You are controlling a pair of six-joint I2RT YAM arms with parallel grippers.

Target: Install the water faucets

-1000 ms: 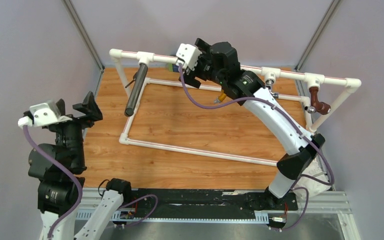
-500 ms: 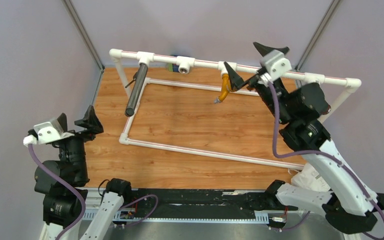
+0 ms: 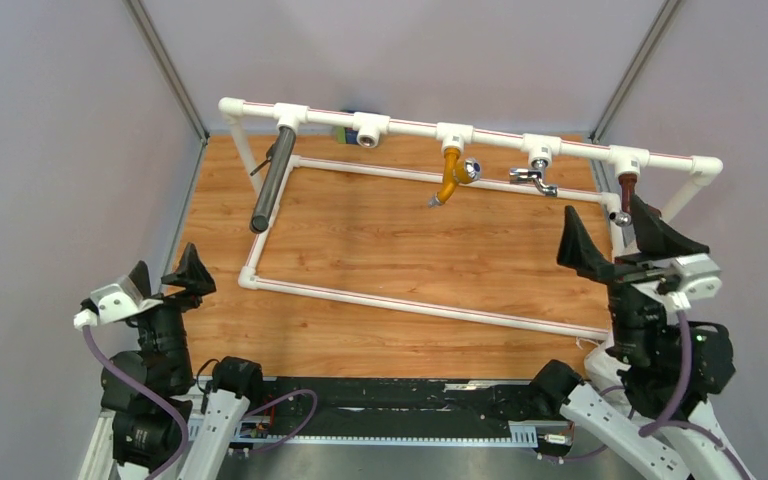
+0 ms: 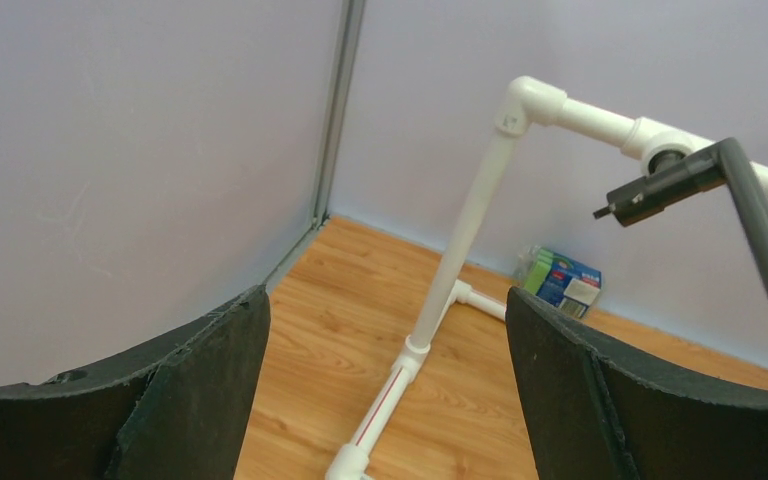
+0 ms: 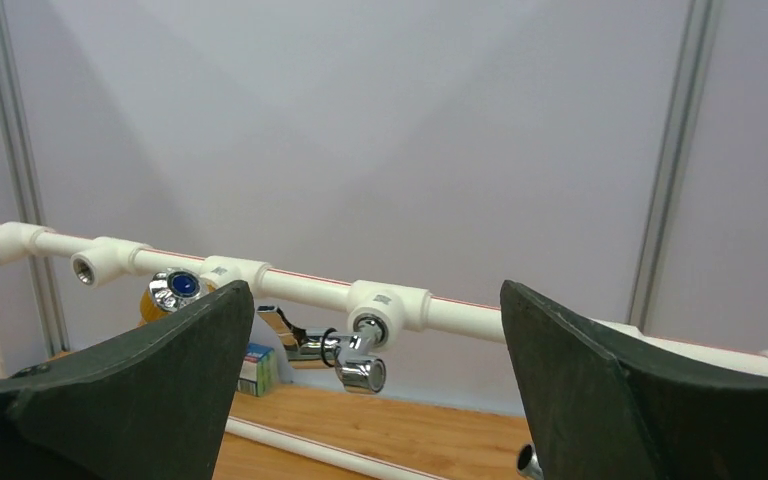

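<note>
The long dark grey water faucet [image 3: 269,182] hangs from the leftmost tee of the white pipe frame [image 3: 410,128], slanting down toward the near left. In the left wrist view its tube [image 4: 766,232] and cross-bar handle [image 4: 660,187] show at the upper right. My left gripper [image 3: 167,272] stands open and empty at the near left, well short of the faucet; its fingers [image 4: 200,370] frame the frame's corner post. My right gripper [image 3: 608,228] is open and empty at the near right, facing the back rail [image 5: 300,284].
Along the back rail sit an empty tee socket [image 3: 367,132], an orange tap [image 3: 450,175], a chrome tap [image 3: 532,178] and a brown tap [image 3: 625,190]. A small blue and green box [image 4: 558,280] lies by the back wall. Grey walls close in both sides.
My right arm has swung away from the back rail to the near right, uncovering the taps. My left arm has drawn back and lower. Both grippers stayed open.
</note>
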